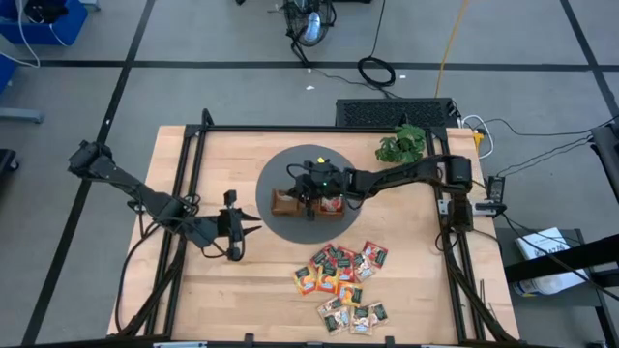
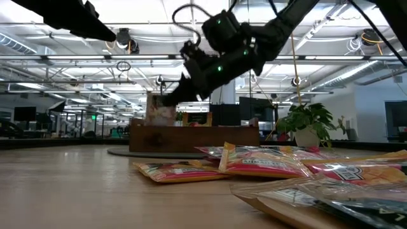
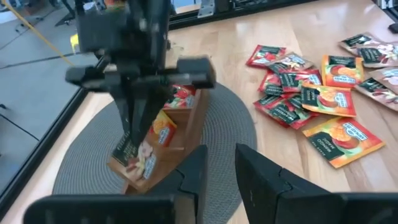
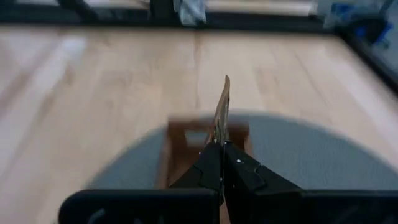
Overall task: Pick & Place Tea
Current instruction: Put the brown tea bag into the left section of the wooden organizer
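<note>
the left gripper (image 1: 253,228) hovers over bare table left of the round grey mat (image 1: 280,227), fingers slightly apart, empty. the right gripper (image 1: 308,196) reaches over the wooden tray (image 1: 282,202), pinched on one sachet (image 4: 221,113) held edge-up. loose tea sachets (image 1: 345,280) lie near the front edge; labels unreadable.

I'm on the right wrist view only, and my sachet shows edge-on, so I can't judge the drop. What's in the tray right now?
Observer: The wooden tray holds an orange sachet and a red sachet.
Operator: What colour am I holding?
Observer: The right gripper is shut on a beige sachet.
Operator: Where's the other arm?
Observer: The left gripper waits above the table left of the grey mat, away from the loose sachets.
</note>
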